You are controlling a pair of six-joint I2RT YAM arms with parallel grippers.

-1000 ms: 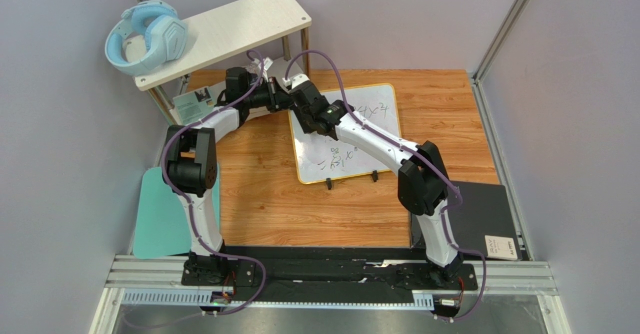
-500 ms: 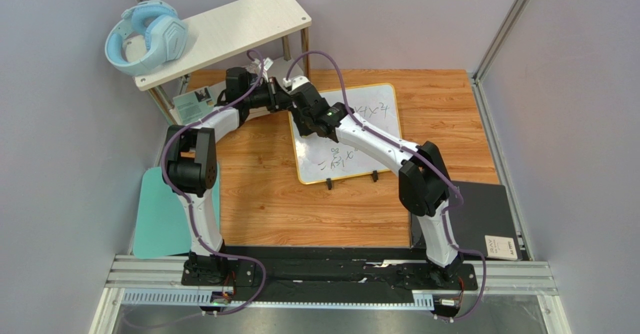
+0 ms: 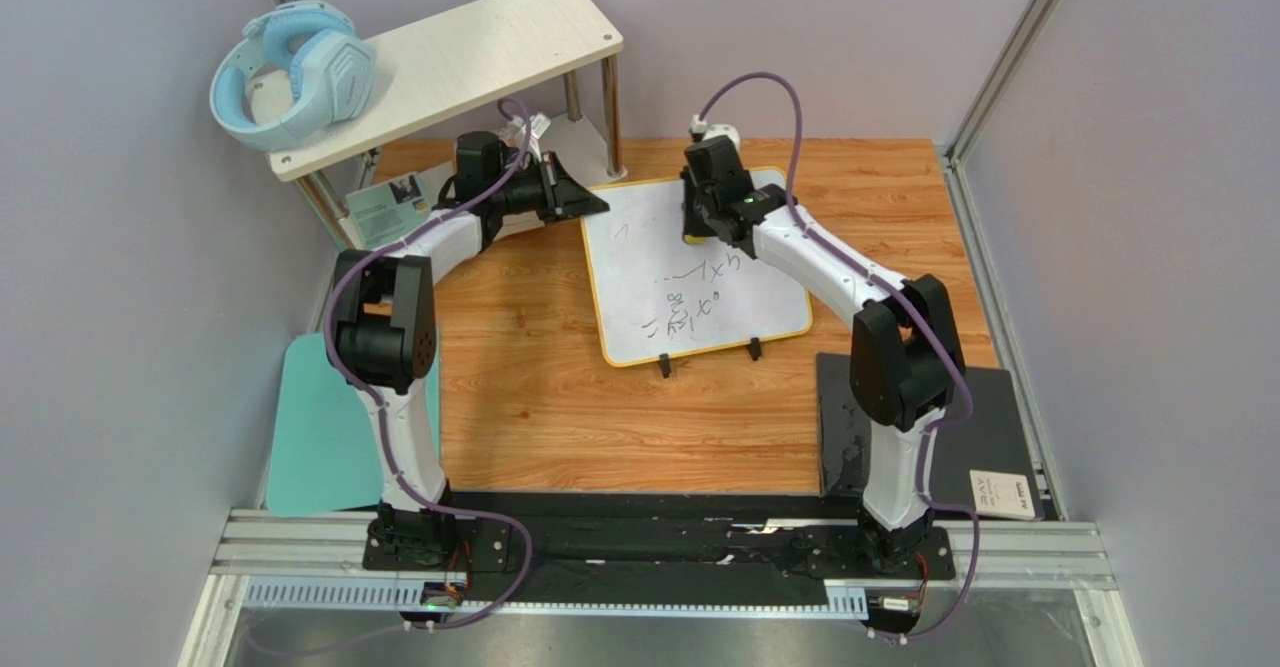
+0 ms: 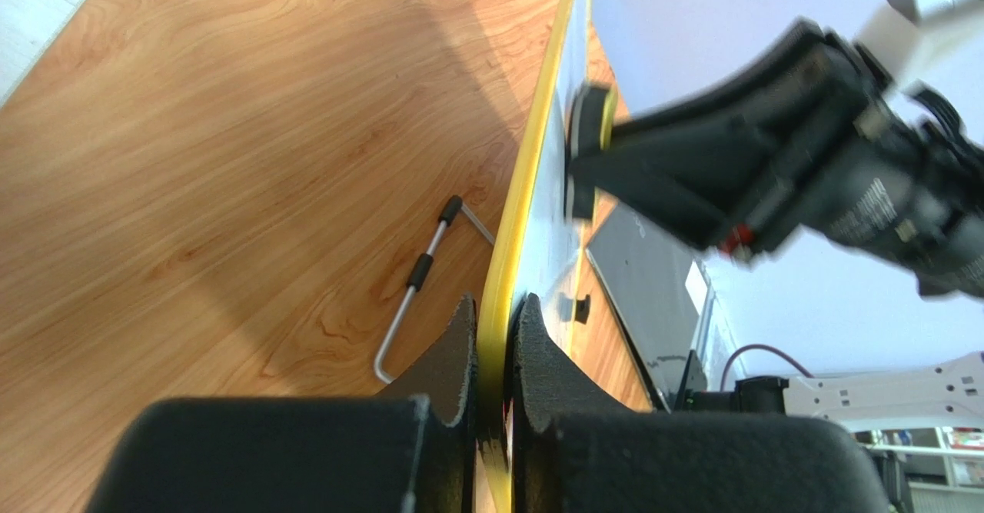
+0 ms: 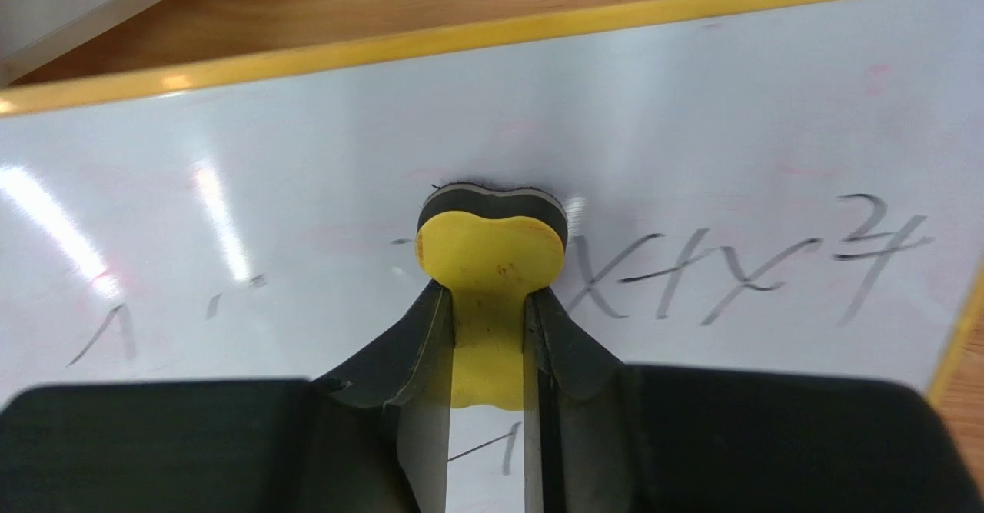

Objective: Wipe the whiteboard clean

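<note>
The whiteboard (image 3: 643, 255), white with a yellow frame, stands propped on the wooden table, with dark math marks (image 3: 694, 310) across its middle and lower part. My left gripper (image 3: 577, 196) is shut on its upper-left frame edge; in the left wrist view the yellow frame (image 4: 541, 167) runs between the closed fingers of the left gripper (image 4: 497, 342). My right gripper (image 5: 487, 328) is shut on a yellow eraser (image 5: 491, 248), whose dark felt presses the board (image 5: 716, 121) just left of the "x+x" writing (image 5: 739, 271). From above, the right gripper (image 3: 700, 229) sits on the board's upper middle.
A pale wooden shelf (image 3: 451, 60) at the back left carries blue headphones (image 3: 286, 75). A teal mat (image 3: 319, 427) lies at the left edge, a black pad (image 3: 939, 420) with a small card (image 3: 1004, 492) at the right. A metal wire leg (image 4: 414, 288) lies behind the board.
My right arm has swung to the right, carrying the eraser from the board's upper-left part to its upper middle. The upper-left area now looks mostly wiped. The left gripper stays on the frame.
</note>
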